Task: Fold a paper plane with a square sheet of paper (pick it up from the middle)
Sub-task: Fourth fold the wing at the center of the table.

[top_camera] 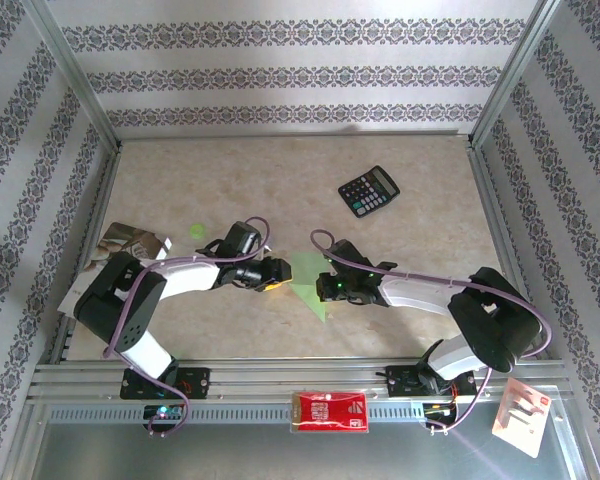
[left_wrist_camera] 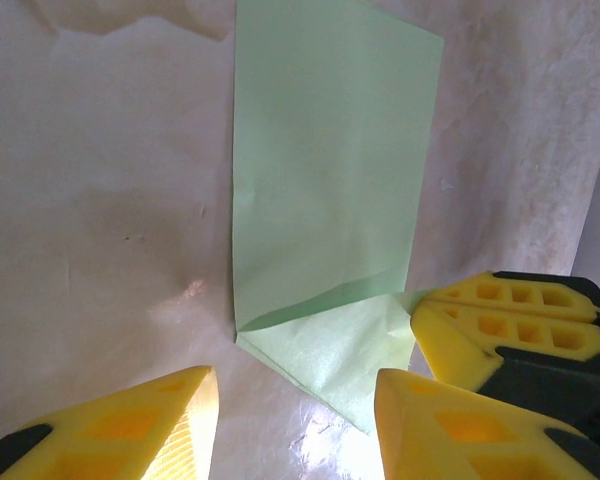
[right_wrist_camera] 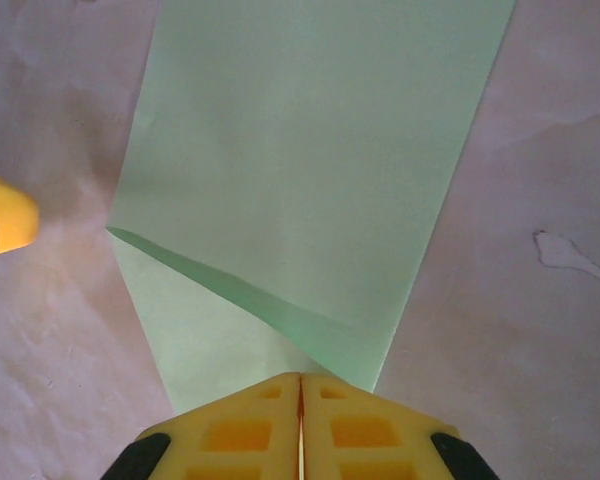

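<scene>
The counter (top_camera: 280,170) is a pale, marbled, slightly glossy surface, boxed in by aluminium rails and walls papered in bands of grey floral pattern. At its middle, between the two arms, lies the square sheet of paper (top_camera: 307,275). It is thin, matte, light green, and already creased: a long flat panel with a slanting fold across it and a pointed flap sticking out towards the near edge. The left tool (left_wrist_camera: 290,430) sits low at the sheet's left side with its yellow foam-like fingers (left_wrist_camera: 130,425) apart, and the flap shows in the gap between them. The right tool (right_wrist_camera: 300,400) has its blocky, perforated yellow fingers pressed together, tips at the right side of the sheet. I cannot tell whether any paper is nipped between them. The two tools crowd the sheet from either side, and the arms' purple cables loop above it. A black calculator (top_camera: 369,190) lies well apart towards the back right. A tiny round green dot (top_camera: 197,230) sits left of the sheet, and a printed leaflet (top_camera: 130,242) lies at the left edge, partly under the left arm. On the near metal ledge rest a red-and-white packet (top_camera: 330,410) and a white card (top_camera: 523,415).
</scene>
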Controlling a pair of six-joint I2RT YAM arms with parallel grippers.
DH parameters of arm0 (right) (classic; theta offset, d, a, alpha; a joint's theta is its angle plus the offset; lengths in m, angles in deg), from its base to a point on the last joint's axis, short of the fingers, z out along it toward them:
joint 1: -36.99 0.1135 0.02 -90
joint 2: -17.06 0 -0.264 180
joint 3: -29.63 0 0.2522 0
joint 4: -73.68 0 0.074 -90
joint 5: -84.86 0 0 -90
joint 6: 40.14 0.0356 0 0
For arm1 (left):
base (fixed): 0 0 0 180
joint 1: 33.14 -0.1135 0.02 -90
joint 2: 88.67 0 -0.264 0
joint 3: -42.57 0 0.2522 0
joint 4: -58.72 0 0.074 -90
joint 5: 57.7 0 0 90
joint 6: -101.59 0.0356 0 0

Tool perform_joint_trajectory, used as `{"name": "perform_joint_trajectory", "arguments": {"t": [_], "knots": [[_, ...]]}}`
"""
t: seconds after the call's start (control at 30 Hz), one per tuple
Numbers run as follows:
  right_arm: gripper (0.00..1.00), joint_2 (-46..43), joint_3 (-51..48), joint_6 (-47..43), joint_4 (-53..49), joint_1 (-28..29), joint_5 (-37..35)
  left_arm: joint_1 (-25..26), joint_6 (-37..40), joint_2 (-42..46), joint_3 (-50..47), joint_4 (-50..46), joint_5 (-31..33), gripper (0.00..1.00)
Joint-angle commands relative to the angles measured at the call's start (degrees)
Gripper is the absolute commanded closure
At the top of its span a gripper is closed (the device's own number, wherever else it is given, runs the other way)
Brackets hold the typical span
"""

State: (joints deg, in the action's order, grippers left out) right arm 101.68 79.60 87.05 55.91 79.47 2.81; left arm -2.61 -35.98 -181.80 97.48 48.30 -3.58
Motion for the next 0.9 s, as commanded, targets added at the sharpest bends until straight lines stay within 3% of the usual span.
{"name": "perform_joint_trajectory", "arguments": {"t": [0.0, 0.27, 0.87], "knots": [[0.94, 1.1, -1.3, -0.4, 1.5, -0.6, 0.3, 0.9, 1.6, -2.0, 2.2, -1.7, -1.7, 0.55], [0.99, 1.6, -3.2, 0.2, 2.5, -0.7, 0.2, 1.6, 1.7, -4.4, 4.3, -2.4, -2.2, 0.54], [1.00, 1.5, -4.2, 0.8, 2.9, -0.9, 0.6, 2.1, 0.6, -5.9, 5.0, 0.7, -3.8, 0.53]]}}
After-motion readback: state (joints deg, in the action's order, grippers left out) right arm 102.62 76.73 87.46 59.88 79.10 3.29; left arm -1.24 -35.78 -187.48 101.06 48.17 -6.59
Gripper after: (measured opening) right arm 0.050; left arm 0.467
